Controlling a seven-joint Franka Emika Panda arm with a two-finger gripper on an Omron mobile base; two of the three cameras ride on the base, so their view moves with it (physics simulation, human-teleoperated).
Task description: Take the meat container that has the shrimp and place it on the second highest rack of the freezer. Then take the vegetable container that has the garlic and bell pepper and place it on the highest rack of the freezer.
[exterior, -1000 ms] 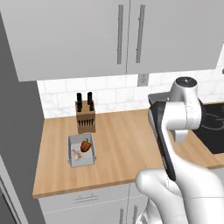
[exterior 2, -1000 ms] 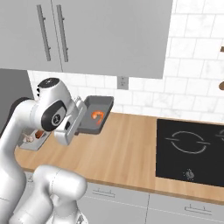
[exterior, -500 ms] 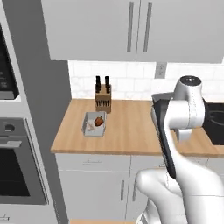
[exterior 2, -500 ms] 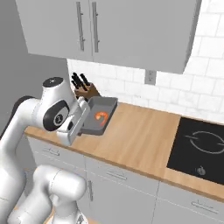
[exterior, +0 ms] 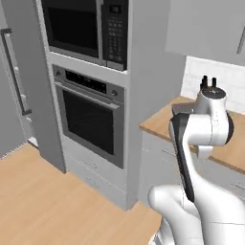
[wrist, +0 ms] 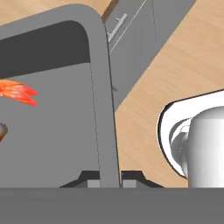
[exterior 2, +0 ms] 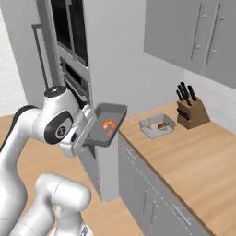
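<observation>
Grey meat container (exterior 2: pixel 106 124) with the shrimp (exterior 2: pixel 109 126), its rim pinched by the claw (wrist: pixel 110 179); vegetable container (exterior 2: pixel 157 126) in right base view.

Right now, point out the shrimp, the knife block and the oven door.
shrimp (exterior 2: pixel 109 126), right base view, its curled body.
knife block (exterior 2: pixel 191 115), right base view, wooden front face.
oven door (exterior: pixel 91 123), left base view, dark glass panel.

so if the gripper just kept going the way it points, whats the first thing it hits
Likely the wooden floor: the gripper, shut on the shrimp tray, points that way, but depth is unclear.
</observation>
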